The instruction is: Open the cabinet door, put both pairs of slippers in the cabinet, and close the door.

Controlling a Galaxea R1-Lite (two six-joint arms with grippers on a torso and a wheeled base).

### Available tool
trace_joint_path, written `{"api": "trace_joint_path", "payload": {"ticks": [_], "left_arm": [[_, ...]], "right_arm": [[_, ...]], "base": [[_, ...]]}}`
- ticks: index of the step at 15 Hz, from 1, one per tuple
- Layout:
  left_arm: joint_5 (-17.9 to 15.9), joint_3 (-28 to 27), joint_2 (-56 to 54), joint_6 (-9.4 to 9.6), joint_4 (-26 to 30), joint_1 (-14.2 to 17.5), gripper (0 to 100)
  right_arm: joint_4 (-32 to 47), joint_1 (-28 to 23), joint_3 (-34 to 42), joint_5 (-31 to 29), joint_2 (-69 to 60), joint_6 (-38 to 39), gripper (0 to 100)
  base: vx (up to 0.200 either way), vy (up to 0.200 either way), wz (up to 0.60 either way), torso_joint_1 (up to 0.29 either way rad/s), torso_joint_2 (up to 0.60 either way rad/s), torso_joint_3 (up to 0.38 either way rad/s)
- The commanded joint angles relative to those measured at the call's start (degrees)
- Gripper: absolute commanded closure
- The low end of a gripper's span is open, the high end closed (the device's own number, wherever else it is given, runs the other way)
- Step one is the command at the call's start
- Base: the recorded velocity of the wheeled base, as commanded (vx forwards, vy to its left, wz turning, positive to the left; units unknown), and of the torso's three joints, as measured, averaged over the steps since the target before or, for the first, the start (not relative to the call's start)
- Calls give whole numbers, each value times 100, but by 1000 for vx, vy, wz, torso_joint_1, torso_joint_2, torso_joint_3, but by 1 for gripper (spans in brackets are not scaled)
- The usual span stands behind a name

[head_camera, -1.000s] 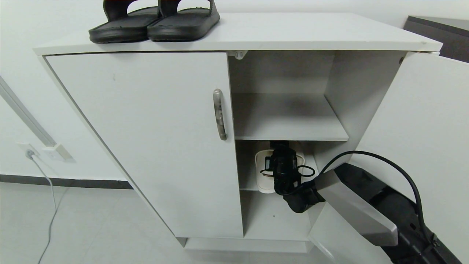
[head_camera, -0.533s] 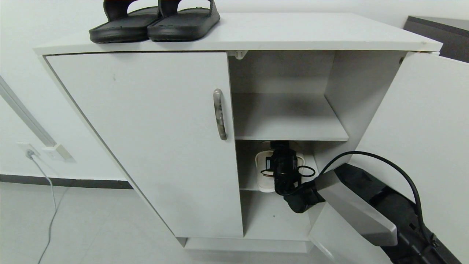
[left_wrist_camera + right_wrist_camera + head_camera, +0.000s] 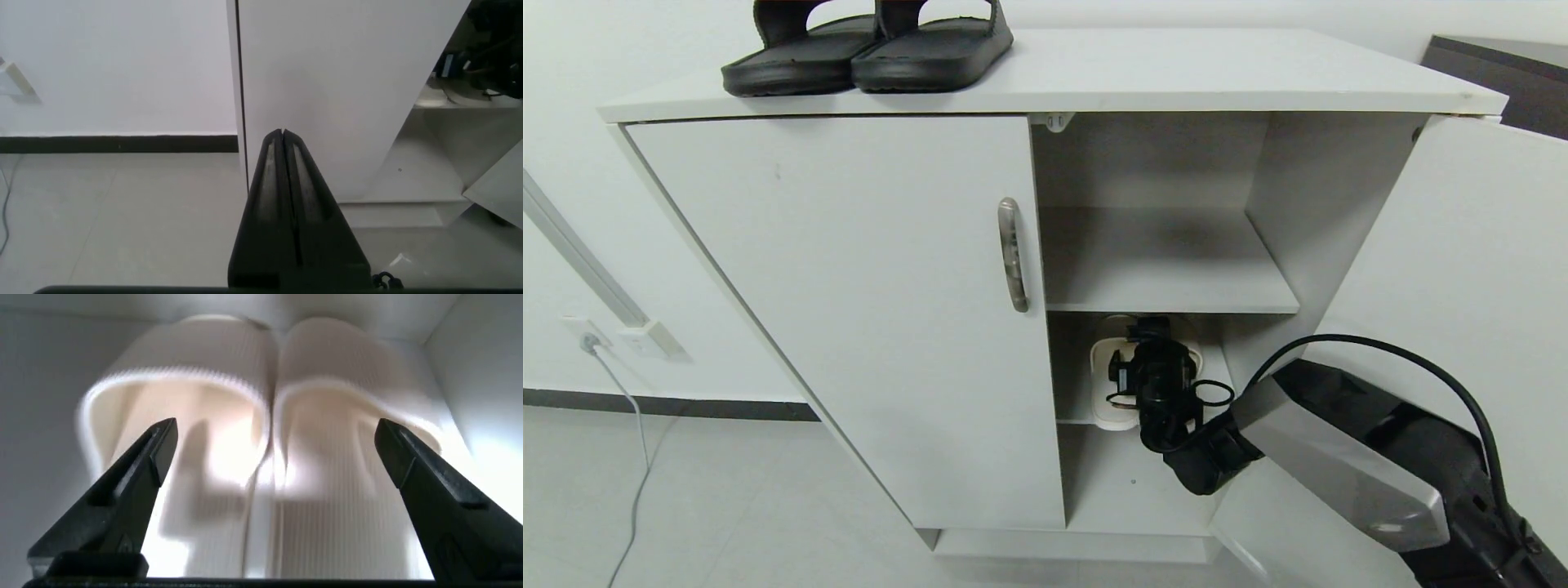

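No legible text, label, number or sign anywhere.

White wall (image 3: 572, 122), dark skirting (image 3: 645, 402), pale floor (image 3: 727, 506), socket (image 3: 584, 335), trailing cable (image 3: 637, 457)

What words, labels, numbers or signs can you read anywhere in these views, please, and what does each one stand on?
None: no legible text shows in any view.
The cabinet door, the black slippers on top, the white slippers on the shelf and the wall socket all look plain, with no print to read.
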Motion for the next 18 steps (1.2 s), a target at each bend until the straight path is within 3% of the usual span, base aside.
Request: {"api": "trace_joint_path", "payload": {"ticks": [1,9,13,18], "left_arm": [[4,1,9,-2,2,0,100],[4,1,9,-2,2,0,100],[4,1,9,-2,2,0,100],[-4,1,9,-11,2,0,100]], "right_arm": [[-359,221,895,-97,-669,1,0],[-1703,1003,3786,-396,-1944,28,0],[-2125,1100,4243,-405,-2005,36,0],[-2143,1170,4419,-405,-2216,1,0]], "base": [[0,0,0,0,0,0],[0,0,0,0,0,0],[0,0,0,0,0,0],[-200,0,0,2,2,1]]}}
